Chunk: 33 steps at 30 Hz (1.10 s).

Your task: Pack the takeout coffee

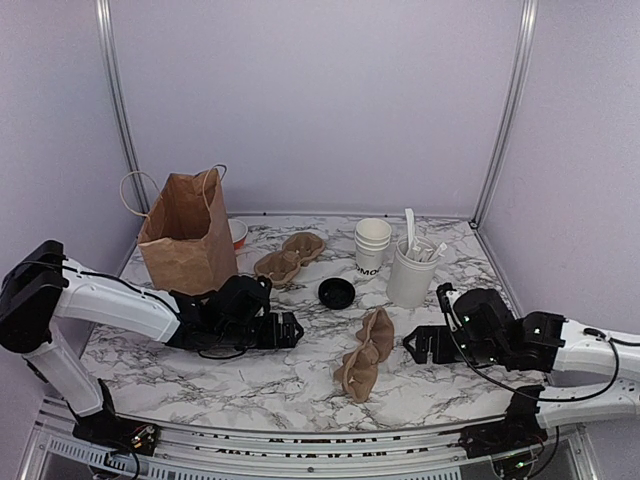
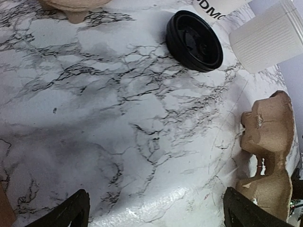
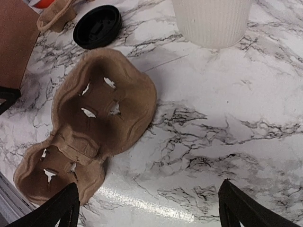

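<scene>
Opening step, nothing picked: left gripper (image 1: 293, 331) and right gripper (image 1: 413, 345) both spread wide and empty, lettered paper cup (image 1: 372, 247) beyond and between them, black lid (image 1: 336, 292) loose ahead of the left, so capping looks the next call.

A brown paper bag with looped handles (image 1: 187, 240) stands upright on a marble-patterned table (image 1: 250, 385). Right of the bag sit a brown pulp cup carrier (image 1: 290, 258), a round black plastic lid (image 1: 336, 292), a small white paper cup with dark lettering (image 1: 372, 245) and a ribbed white cup of utensils (image 1: 410, 275). A second pulp carrier (image 1: 365, 367) lies right of the bag, nearer the camera.
</scene>
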Motion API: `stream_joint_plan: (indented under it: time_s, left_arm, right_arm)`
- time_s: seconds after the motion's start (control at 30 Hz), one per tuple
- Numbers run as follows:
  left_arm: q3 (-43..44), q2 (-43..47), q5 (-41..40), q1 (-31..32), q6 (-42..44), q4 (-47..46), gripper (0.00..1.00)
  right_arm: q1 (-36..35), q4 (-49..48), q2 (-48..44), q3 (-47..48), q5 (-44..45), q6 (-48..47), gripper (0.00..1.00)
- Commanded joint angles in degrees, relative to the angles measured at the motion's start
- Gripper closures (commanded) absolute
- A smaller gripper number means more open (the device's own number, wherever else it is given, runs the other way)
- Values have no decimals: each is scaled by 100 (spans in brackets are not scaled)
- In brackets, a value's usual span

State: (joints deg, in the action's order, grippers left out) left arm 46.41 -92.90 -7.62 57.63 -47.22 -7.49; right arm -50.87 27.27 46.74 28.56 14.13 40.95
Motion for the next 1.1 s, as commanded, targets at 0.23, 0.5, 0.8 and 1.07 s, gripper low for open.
stream_joint_plan:
  time_s: [0.23, 0.5, 0.8, 1.07]
  left_arm:
    - [-414, 418, -248, -451, -211, 189, 1]
    - [-853, 723, -360, -872, -72, 355, 1]
    - [-881, 991, -448, -1213, 232, 584, 1]
    - [-883, 1172, -550, -1275, 405, 740, 1]
  right_arm:
    - [-616, -1099, 855, -433, -258, 194, 1]
    - [-617, -1869, 1399, -592, -400, -166, 1]
    - [-677, -2412, 1916, -512, -487, -571, 1]
    - [-1000, -2536, 2406, -197, -264, -951, 1]
